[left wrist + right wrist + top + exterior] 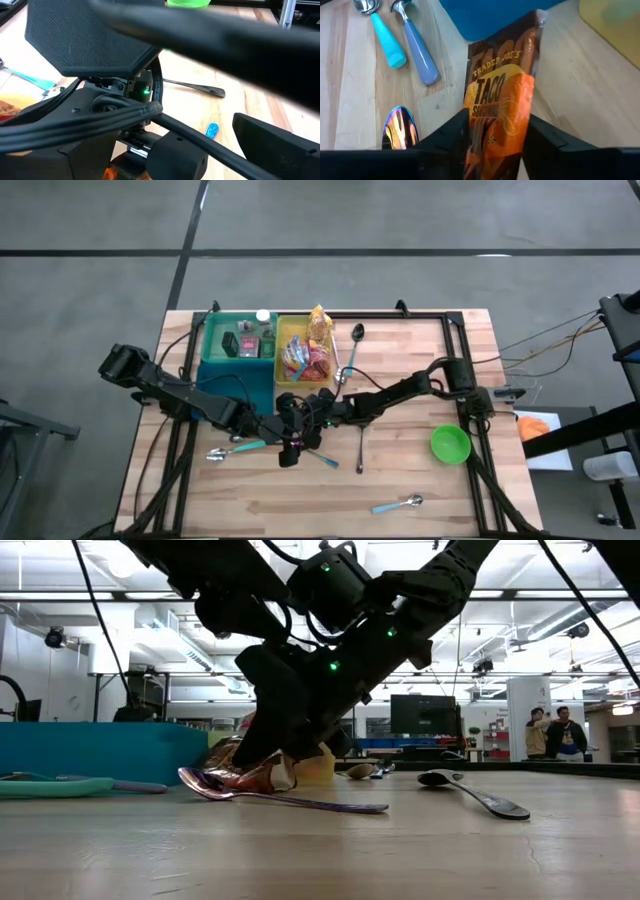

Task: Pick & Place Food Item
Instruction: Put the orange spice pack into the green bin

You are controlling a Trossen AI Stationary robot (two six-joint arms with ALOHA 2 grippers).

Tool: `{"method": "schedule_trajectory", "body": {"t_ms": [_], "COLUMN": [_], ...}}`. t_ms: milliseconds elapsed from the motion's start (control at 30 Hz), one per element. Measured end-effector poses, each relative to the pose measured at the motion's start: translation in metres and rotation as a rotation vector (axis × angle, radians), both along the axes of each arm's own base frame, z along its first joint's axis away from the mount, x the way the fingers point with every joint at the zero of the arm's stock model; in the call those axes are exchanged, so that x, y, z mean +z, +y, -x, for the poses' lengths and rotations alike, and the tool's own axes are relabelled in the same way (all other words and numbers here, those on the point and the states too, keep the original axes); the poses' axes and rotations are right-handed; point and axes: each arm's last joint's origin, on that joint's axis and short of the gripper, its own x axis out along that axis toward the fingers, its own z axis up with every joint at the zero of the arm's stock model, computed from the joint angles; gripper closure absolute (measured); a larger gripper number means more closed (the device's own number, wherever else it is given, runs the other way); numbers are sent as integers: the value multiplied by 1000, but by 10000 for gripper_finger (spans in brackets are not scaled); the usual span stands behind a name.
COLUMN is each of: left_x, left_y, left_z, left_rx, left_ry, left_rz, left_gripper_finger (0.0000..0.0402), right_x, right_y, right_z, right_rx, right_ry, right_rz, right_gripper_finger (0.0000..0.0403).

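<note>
We see the right tool [492,142] with its fingers set around the lower end of the taco seasoning packet [502,95], just beside the blue bin [237,385] on the bench [420,470]; whether they grip it, we cannot tell. Close alongside, the left tool [283,430] stands wide open, holding nothing.

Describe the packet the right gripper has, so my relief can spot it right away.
Start at the teal bin at the table's back left; both arms meet just in front of the yellow bin to its right. Between the right gripper fingers sits a brown and orange taco seasoning packet, near an iridescent spoon. It is the only food item outside the bins.
</note>
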Motion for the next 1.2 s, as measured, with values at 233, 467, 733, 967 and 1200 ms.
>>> {"method": "schedule_trajectory", "body": {"t_ms": [233,467,733,967,1200], "left_x": [0,1,0,0,0], "left_y": [0,0,0,0,0], "left_z": [0,0,0,0,0], "left_rx": [-1,2,-3,-3,-1], "left_ry": [-2,-10,0,0,0], "left_rz": [-2,-1,1,0,-2], "left_gripper_finger": [6,6,6,6,6], "right_x": [5,11,34,54,64], "right_y": [0,0,5,9,9], "right_z": [2,5,20,54,101], "right_rx": [-1,-5,4,-28,-22], "right_ry": [-5,3,-53,-133,-242], "right_rz": [0,6,26,62,57], "right_gripper_finger": [203,197,197,197,197]}}
